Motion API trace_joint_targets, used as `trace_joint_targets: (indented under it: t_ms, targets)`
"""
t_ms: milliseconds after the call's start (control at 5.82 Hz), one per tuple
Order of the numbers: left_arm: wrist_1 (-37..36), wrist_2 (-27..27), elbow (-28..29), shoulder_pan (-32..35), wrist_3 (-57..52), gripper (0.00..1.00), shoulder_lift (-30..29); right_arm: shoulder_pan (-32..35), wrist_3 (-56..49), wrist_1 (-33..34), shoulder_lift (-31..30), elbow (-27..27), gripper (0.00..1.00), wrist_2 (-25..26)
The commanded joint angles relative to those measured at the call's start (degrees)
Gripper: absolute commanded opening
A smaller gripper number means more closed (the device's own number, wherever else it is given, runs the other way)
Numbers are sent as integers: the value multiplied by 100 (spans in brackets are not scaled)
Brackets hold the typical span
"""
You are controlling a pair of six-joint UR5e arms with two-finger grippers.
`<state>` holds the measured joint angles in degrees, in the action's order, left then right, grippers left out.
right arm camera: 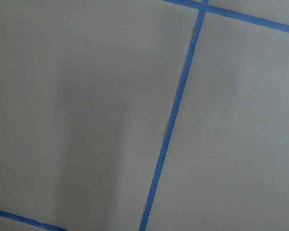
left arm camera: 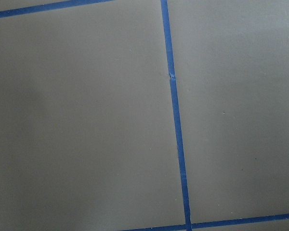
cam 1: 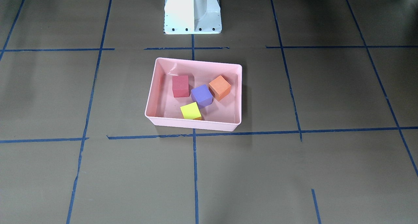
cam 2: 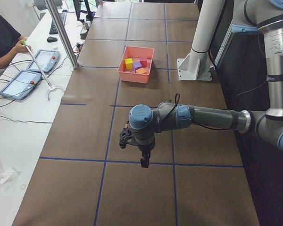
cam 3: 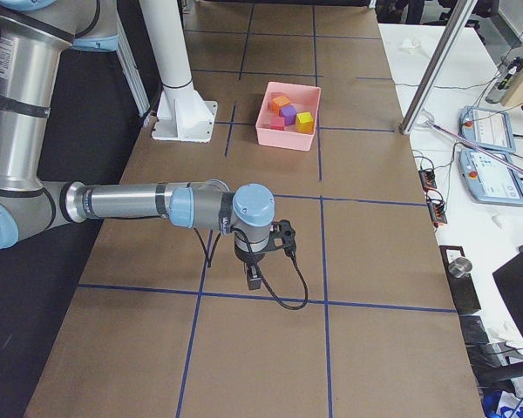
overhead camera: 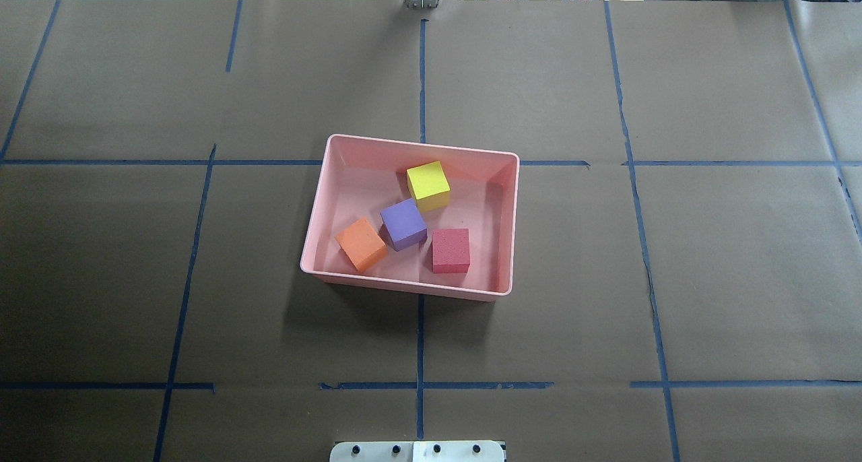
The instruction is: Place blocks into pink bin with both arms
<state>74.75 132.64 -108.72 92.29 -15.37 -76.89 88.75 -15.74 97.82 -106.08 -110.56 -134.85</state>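
The pink bin (overhead camera: 404,288) stands in the middle of the table. All four blocks lie inside it: the yellow-green one (overhead camera: 428,185), the purple one (overhead camera: 403,224), the orange one (overhead camera: 361,244) and the red one (overhead camera: 450,250). Purple touches orange and yellow-green. The bin also shows in the front-facing view (cam 1: 192,125). Both arms are far from the bin, at the table's ends. My left gripper (cam 2: 145,162) shows only in the exterior left view, pointing down above bare paper. My right gripper (cam 3: 254,280) shows only in the exterior right view. I cannot tell whether either is open or shut.
The white pedestal (cam 1: 192,11) stands behind the bin on the robot's side. Brown paper with blue tape lines (overhead camera: 420,341) covers the table. An operator (cam 2: 2,37) and tablets (cam 2: 19,84) are at a side bench beyond a metal pole (cam 2: 61,33).
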Motion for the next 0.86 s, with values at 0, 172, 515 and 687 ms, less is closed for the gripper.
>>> trace_joint_targets:
  t_ms: [0,172,515,687]
  targets:
    - [-4,16,44,-27,42,100,77,-6,10,0,8,-1,100,3]
    - [-4,16,9,-27,51,100,77,2,1,0,0,-10,100,-6]
    - [30,42,26,-27,331,100,77,2,18,0,8,-10,100,-6]
    - [22,42,-26,-27,324,100,77,-6,10,0,8,16,100,-6]
